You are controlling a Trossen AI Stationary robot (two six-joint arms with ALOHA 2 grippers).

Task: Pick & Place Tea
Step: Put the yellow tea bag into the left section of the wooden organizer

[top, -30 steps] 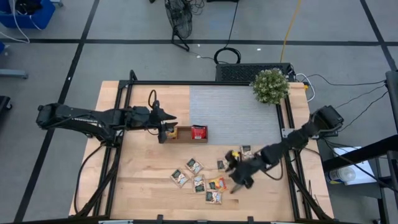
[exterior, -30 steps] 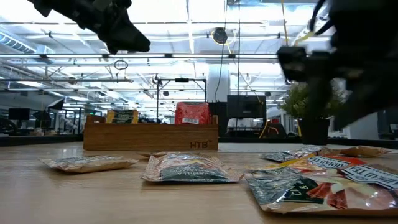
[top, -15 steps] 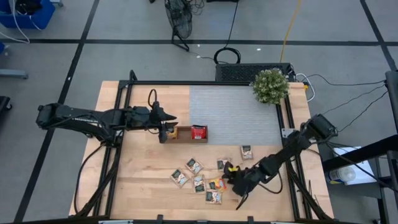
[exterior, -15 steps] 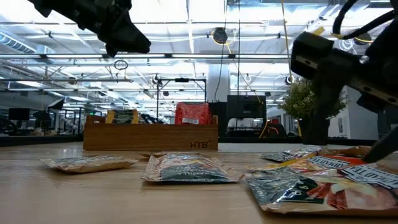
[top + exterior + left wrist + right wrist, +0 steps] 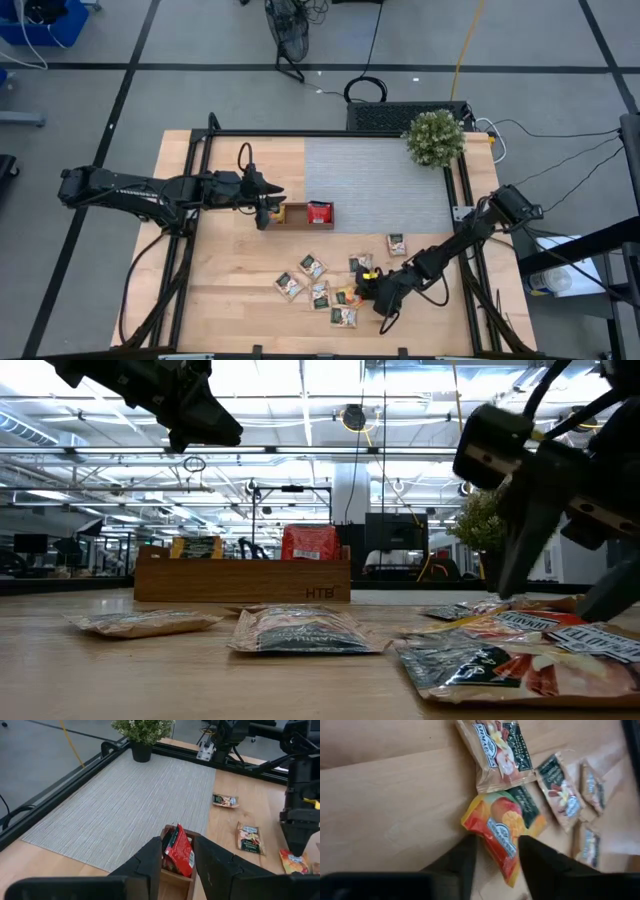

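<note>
Several tea sachets lie flat on the wooden table near its front. Among them is an orange one (image 5: 347,296) (image 5: 502,820), and my right gripper (image 5: 362,290) (image 5: 497,841) is down on it, closing around its end. A red sachet (image 5: 320,212) (image 5: 177,851) stands on edge in the brown wooden tray (image 5: 300,225), and a yellowish one (image 5: 195,547) stands in the tray's left part. My left gripper (image 5: 265,212) (image 5: 182,862) hangs above the tray's left end, open, with nothing between its fingers. My right gripper has the orange sachet's end (image 5: 495,847) between its two fingers (image 5: 465,855), one at each side edge. The fingers slant down from the table's right side. The sachet's far end (image 5: 490,807) rests on the table and overlaps a neighbouring sachet.
A grey woven mat (image 5: 375,185) covers the far part of the table, with a potted plant (image 5: 435,138) at its far right corner. More sachets (image 5: 312,266) (image 5: 397,243) (image 5: 344,317) lie around the right gripper. Black frame rails run along the table's sides.
My right gripper has sunk toward the table and gone toward its left and near edges, coming down at the orange sachet. The sachets on the table and in the tray have stayed where they were.
</note>
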